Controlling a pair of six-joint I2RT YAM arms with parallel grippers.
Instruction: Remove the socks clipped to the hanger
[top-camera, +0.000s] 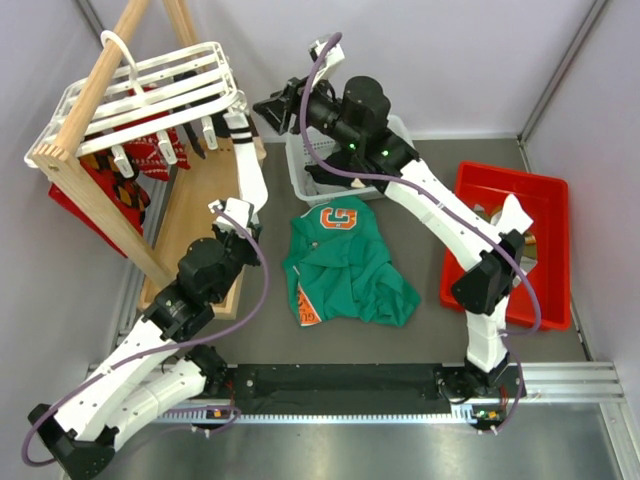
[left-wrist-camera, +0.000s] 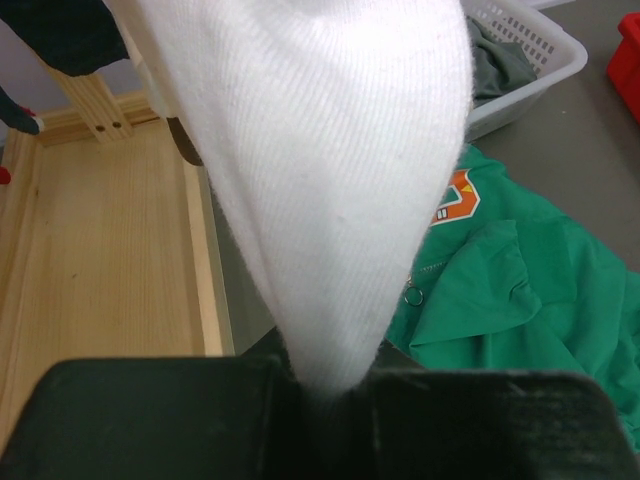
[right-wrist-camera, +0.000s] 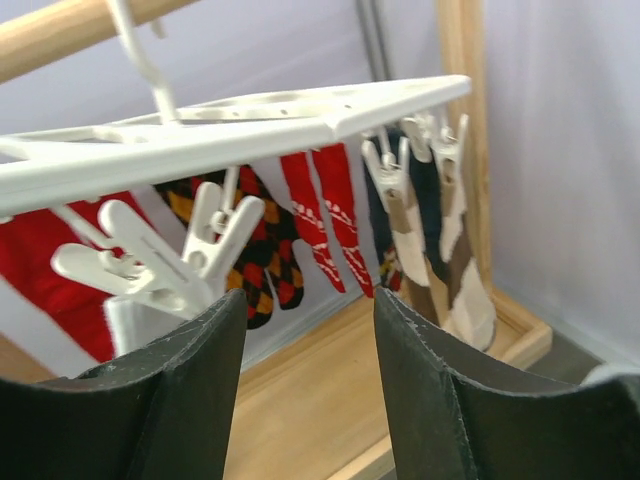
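Left tool (left-wrist-camera: 326, 386) closed, pinching the lower end of a long white ribbed fabric sock (left-wrist-camera: 330, 170). The sock stretches up to a corner of the white plastic slatted hanger (top-camera: 150, 85). Right tool (right-wrist-camera: 310, 300) jaws apart, just before a white dangling clip (right-wrist-camera: 190, 258). Red patterned socks (right-wrist-camera: 340, 200) hang clipped behind.

A sock (left-wrist-camera: 330, 180) runs up from the left tool (left-wrist-camera: 325, 385) to the hanger (right-wrist-camera: 250, 125), which hangs on the rack (top-camera: 100, 70) just ahead of the right tool (right-wrist-camera: 310, 300). Right of the left tool, a shirt (top-camera: 345, 265) lies on the worktop (top-camera: 430, 330). The basket (left-wrist-camera: 530, 45) stands beyond it, seemingly under the right arm.
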